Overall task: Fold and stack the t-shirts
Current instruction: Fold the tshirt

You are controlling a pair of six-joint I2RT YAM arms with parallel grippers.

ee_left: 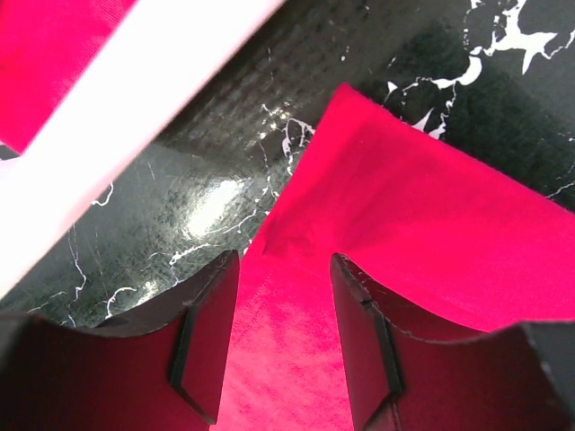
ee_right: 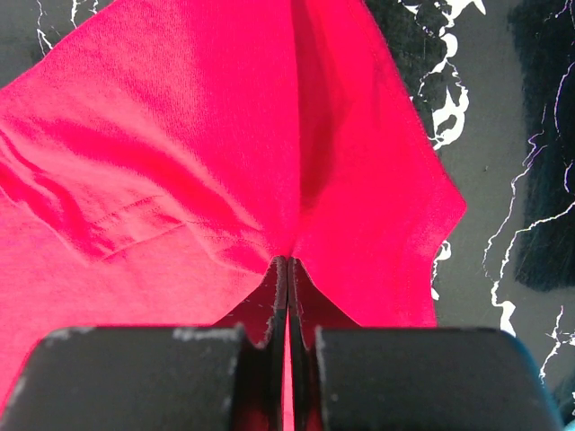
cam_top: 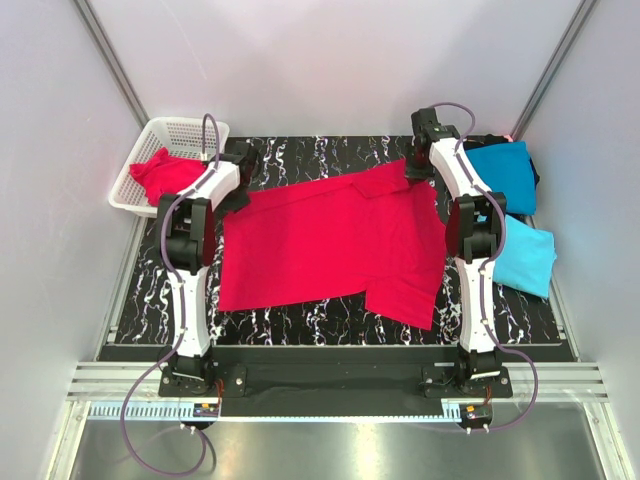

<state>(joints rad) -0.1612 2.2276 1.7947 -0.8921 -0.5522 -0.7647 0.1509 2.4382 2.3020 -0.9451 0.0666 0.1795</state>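
Note:
A crimson t-shirt (cam_top: 330,245) lies spread wide across the black marbled table (cam_top: 300,158). My left gripper (cam_top: 243,188) hangs over its far left corner. In the left wrist view it (ee_left: 283,260) is open, and a strip of the red cloth (ee_left: 395,206) lies flat between and below the fingers. My right gripper (cam_top: 418,170) is at the shirt's far right sleeve. There it (ee_right: 287,262) is shut on a pinched fold of the red cloth (ee_right: 180,162). A teal t-shirt (cam_top: 502,172) and a sky-blue t-shirt (cam_top: 525,258) lie at the right.
A white mesh basket (cam_top: 190,130) at the back left holds another red t-shirt (cam_top: 165,172); its rim (ee_left: 135,135) runs close by the left gripper. Grey walls enclose the table on three sides. Both arm bases stand at the near edge.

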